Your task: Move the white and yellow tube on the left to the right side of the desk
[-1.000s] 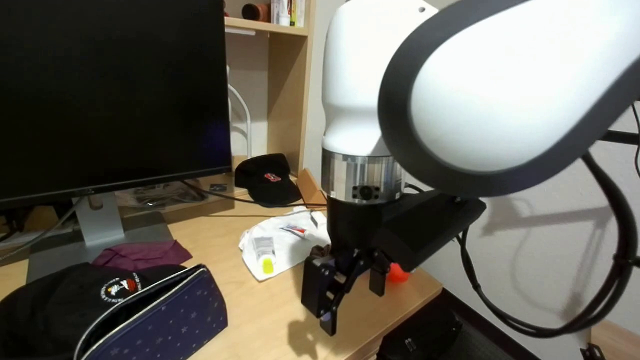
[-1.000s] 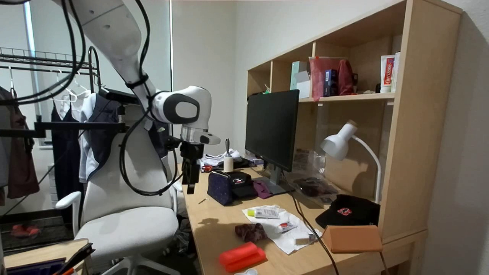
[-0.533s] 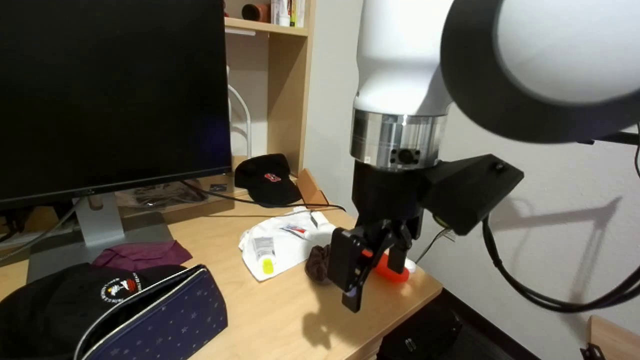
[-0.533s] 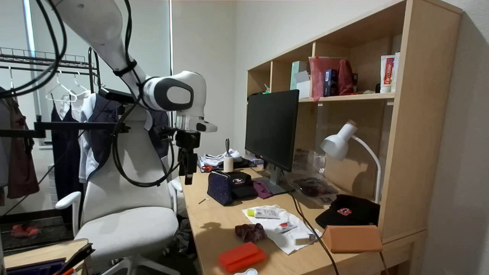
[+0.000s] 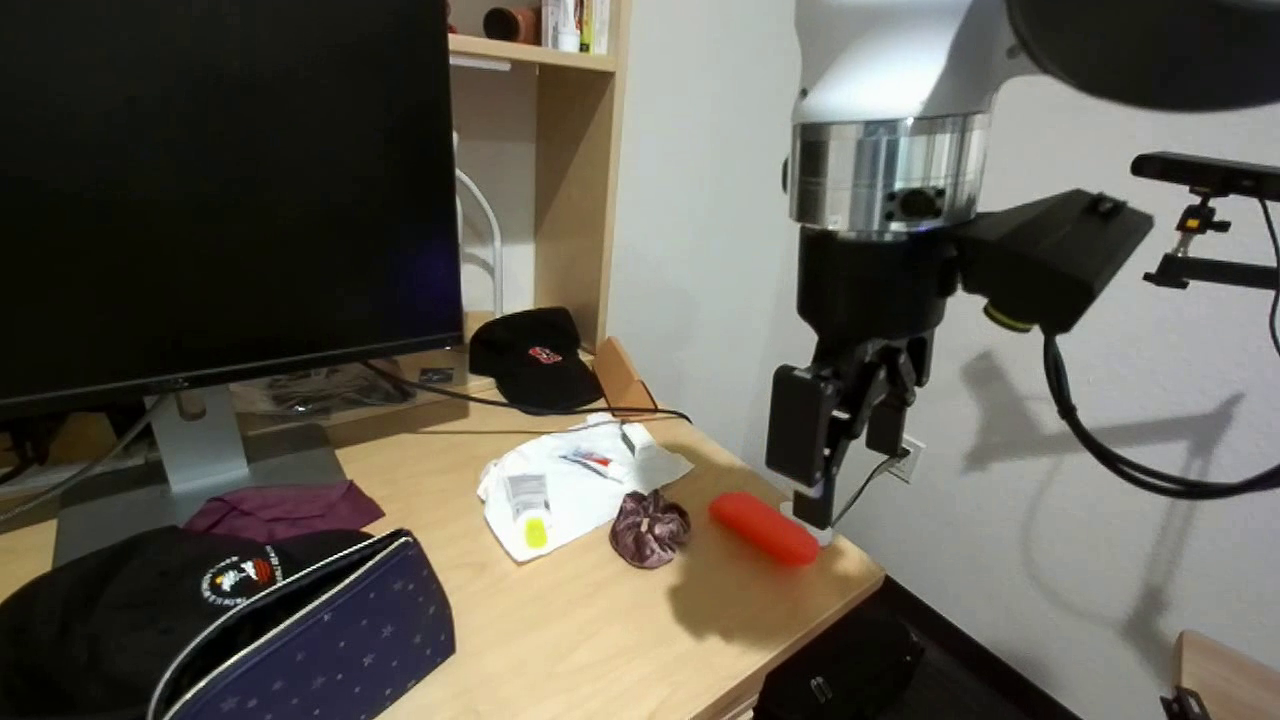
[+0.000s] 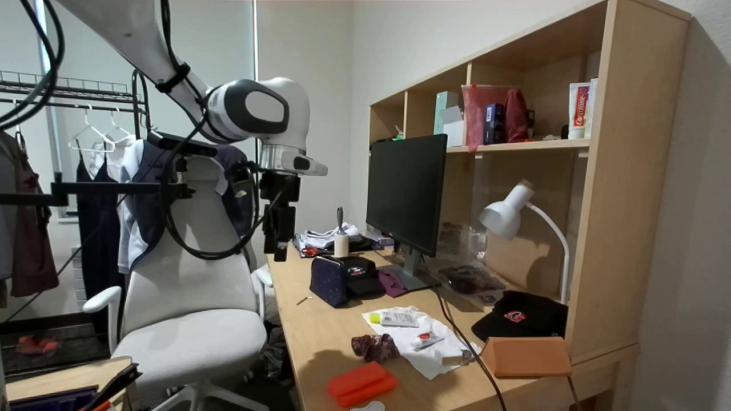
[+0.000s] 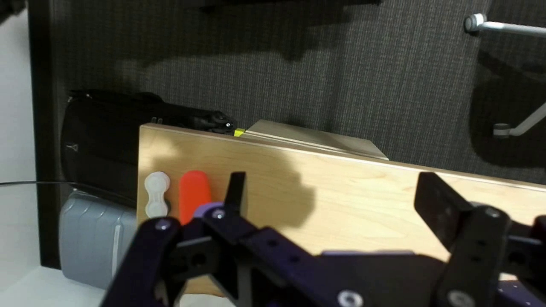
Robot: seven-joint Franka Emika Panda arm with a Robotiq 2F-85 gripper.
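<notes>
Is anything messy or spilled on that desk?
I see nothing spilled. The starry blue pouch on the desk gapes open, as if someone forgot to close it, and the purple cloth by the monitor lies rumpled.

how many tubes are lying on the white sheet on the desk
2: the white and yellow tube near one edge of the white sheet, and a small red-marked tube closer to its middle. No other seems hidden there.
</notes>
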